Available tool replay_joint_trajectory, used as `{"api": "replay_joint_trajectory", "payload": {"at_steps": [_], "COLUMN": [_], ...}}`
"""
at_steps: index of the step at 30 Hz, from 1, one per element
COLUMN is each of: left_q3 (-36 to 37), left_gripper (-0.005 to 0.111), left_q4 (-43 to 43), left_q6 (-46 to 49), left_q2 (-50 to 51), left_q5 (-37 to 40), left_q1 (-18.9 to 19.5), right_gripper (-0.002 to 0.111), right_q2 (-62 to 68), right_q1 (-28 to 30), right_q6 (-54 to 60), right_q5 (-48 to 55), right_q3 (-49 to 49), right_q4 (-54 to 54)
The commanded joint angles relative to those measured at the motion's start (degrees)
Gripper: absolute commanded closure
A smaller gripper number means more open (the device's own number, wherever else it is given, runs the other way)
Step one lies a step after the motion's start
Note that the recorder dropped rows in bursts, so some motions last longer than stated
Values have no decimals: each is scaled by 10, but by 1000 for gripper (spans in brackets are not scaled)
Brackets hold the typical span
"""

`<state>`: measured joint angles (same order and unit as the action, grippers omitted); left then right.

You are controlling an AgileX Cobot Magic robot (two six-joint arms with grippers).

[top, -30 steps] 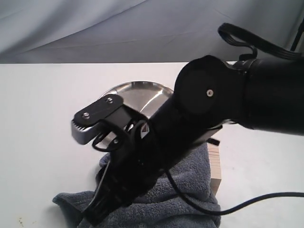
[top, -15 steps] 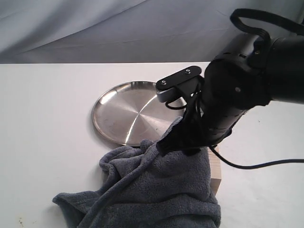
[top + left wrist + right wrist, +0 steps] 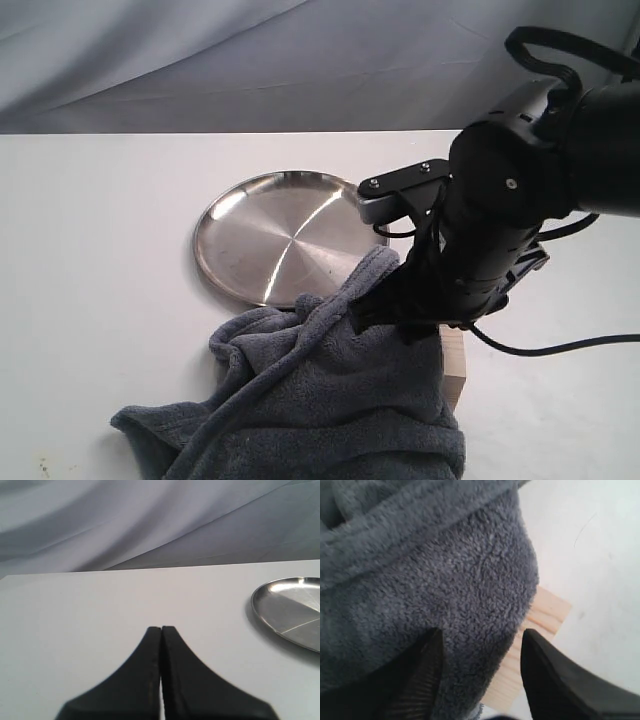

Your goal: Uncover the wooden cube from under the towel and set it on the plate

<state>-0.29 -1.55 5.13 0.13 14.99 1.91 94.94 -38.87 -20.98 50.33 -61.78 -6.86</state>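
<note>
The right arm's jaws stand parted over the towel, which lies draped across the wooden cube. Only the cube's bare edge peeks out, near the plate on the worktop. The left arm's jaws are pressed together, empty.

Towel sits directly under right gripper, below its open fingers, draped over wooden cube. Cube's bare side sticks out just right of gripper. Plate lies left of and behind gripper, towel edge at its near rim. All on table.
</note>
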Motion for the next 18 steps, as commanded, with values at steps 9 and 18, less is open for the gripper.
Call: {"api": "replay_joint_trajectory", "payload": {"at_steps": [9,18], "left_q3": [3,3], "left_gripper": [107,107], "left_q4": [-5,-5], "left_q6": [1,1], "left_q2": [-1,-1], "left_q5": [-1,-1], "left_q1": [1,1], "right_gripper": [80,108], "right_q2": [7,-7], "right_q1": [2,0], "right_q6": [0,95], "right_q5": [-38,-64], "right_q3": [6,-10], "right_q4": [43,99]}}
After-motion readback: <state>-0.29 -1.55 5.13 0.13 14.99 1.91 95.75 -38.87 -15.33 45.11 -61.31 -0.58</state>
